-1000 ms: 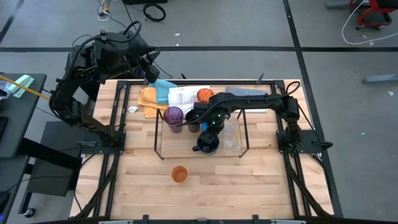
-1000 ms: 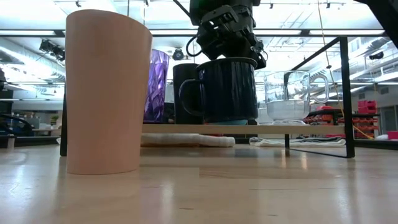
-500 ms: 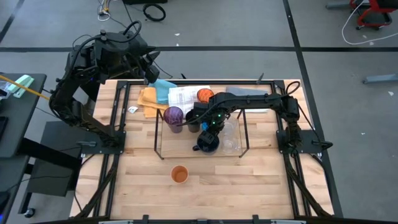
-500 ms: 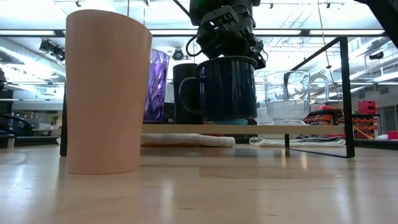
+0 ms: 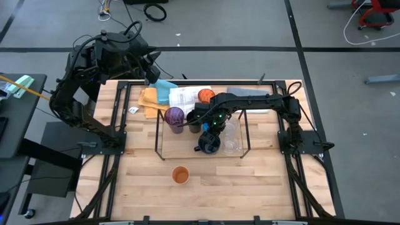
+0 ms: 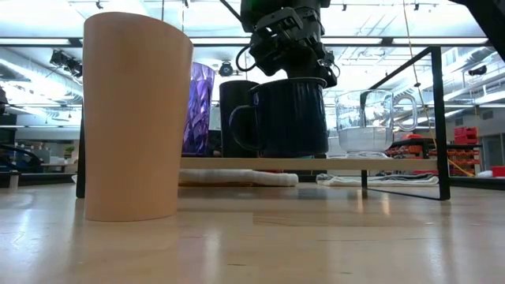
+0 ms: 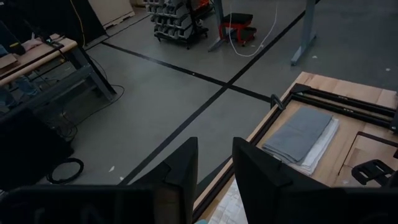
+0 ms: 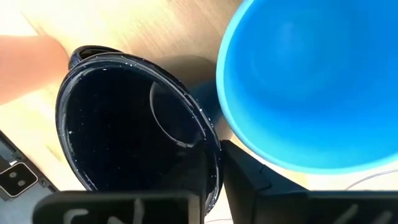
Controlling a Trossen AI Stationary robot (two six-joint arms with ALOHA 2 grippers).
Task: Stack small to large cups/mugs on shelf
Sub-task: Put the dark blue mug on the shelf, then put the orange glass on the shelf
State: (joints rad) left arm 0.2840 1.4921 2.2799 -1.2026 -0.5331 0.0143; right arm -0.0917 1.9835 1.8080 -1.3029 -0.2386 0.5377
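Observation:
A dark navy handled mug (image 6: pixel 288 117) stands upright on the board of the black-rod shelf (image 6: pixel 394 164), its handle toward the table's left. My right gripper (image 6: pixel 290 59) is right above it, slightly open around its rim. A bright blue cup (image 8: pixel 311 81) stands close beside the mug. A purple cup (image 5: pixel 174 116) and a black cup (image 5: pixel 192 120) stand on the shelf's left part, and a clear glass mug (image 6: pixel 371 120) on its right. One orange cup (image 5: pixel 205 95) is behind the shelf, another (image 5: pixel 180 175) on the table in front. My left gripper (image 7: pixel 214 180) is open and empty, raised past the table's far left corner. My right gripper has let go of the navy mug's rim (image 8: pixel 215 163) on the side toward the table's far edge, one finger inside the mug and one outside. The fingers come from above, pointing down. The mug is upright, its bottom (image 6: pixel 288 155) at the shelf board.
Folded cloths and a printed sheet (image 5: pixel 181 97) lie behind the shelf, and a grey towel (image 7: pixel 301 134) at the far right. The shelf's thin rods (image 5: pixel 159 147) frame the cups. The near half of the table (image 5: pixel 262 187) holds only the front orange cup.
My right gripper has opened a little and let go of the navy mug. The mug, which hung slightly above the shelf board with a strip of blue showing under it, now has its bottom at the board and stays upright.

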